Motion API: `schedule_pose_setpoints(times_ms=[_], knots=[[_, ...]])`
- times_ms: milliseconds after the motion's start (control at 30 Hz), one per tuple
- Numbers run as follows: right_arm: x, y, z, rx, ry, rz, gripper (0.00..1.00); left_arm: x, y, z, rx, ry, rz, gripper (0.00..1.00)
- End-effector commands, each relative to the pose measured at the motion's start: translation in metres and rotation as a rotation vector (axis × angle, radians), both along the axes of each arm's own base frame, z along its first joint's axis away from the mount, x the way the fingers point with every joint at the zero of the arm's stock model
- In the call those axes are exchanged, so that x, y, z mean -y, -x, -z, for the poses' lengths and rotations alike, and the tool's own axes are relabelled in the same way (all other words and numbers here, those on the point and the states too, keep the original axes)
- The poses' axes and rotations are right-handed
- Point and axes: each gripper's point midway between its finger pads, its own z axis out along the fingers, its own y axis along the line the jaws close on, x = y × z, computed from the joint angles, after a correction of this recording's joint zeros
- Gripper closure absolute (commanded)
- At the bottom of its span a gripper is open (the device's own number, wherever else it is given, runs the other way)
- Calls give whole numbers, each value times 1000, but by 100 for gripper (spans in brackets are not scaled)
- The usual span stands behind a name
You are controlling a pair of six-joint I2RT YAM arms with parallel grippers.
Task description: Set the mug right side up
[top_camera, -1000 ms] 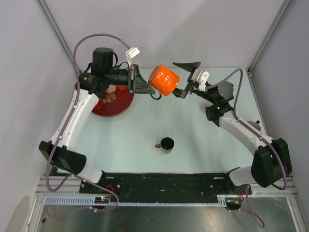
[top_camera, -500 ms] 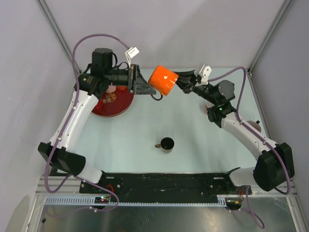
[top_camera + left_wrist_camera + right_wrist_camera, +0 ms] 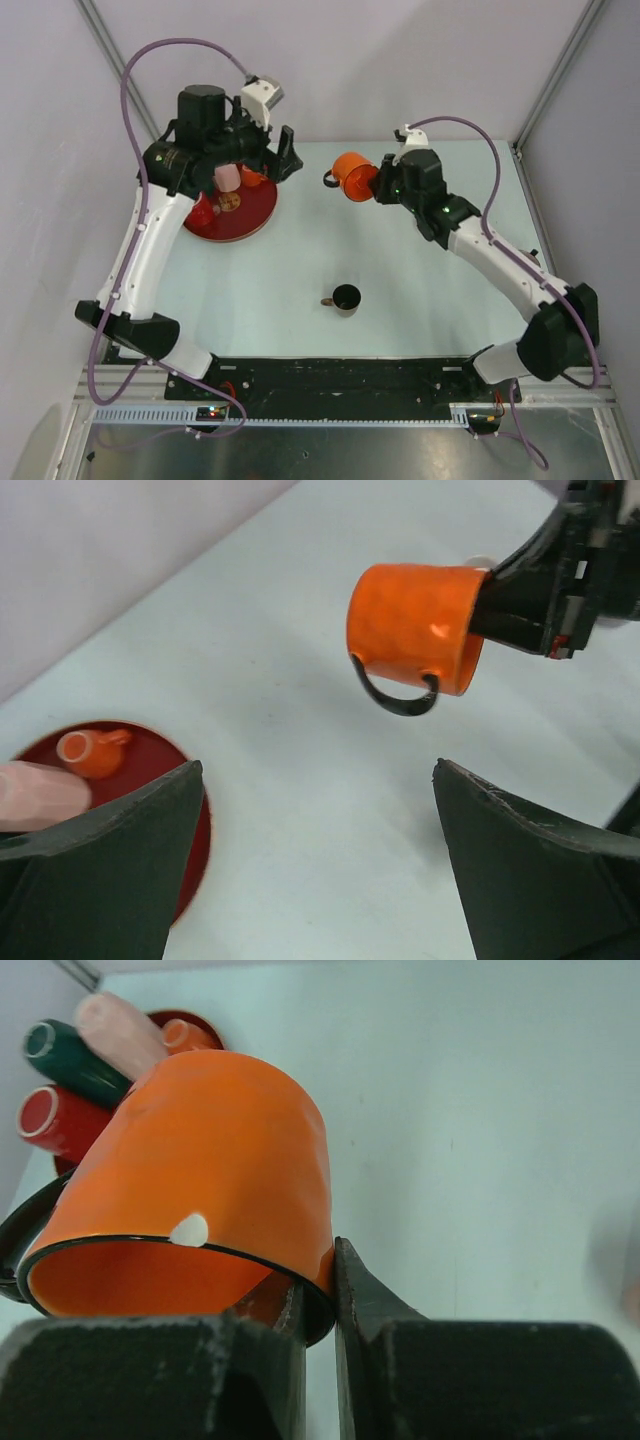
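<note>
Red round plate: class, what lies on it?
On the red round plate: a small orange cup, and a pale pink cylinder at its edge. The left arm covers part.

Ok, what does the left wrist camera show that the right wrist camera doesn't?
Only left wrist: the open left gripper, the whole black handle of the orange mug, and the right gripper seen from outside. Only right wrist: the mug's interior, its rim pinched in that gripper, plus a green cup and a red cup. Both: the mug tipped on its side, the red plate, a pink item and a small orange cup.
</note>
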Motion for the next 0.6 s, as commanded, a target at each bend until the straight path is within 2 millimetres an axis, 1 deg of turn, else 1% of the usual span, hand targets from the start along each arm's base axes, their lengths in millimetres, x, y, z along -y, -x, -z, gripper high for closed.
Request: schedule_pose_setpoints(times_ms=[0, 100, 200, 367, 433, 533, 567], knots=[[-4, -9, 5, -199, -104, 186, 100, 7, -5, 5, 155, -252, 7, 0], [-21, -14, 16, -269, -129, 188, 100, 33, -11, 25, 210, -356, 33, 0], [-36, -18, 16, -311, -160, 162, 100, 50, -25, 45, 254, -416, 30, 0], [-55, -18, 16, -344, -210, 121, 100, 77, -34, 68, 303, -448, 64, 0], [-61, -16, 16, -354, -226, 103, 100, 82, -39, 85, 311, -481, 75, 1], [-69, -11, 14, -355, -232, 78, 100, 75, -51, 112, 326, -565, 48, 9], [-71, -10, 13, -353, -233, 72, 100, 74, -54, 116, 336, -581, 41, 11]])
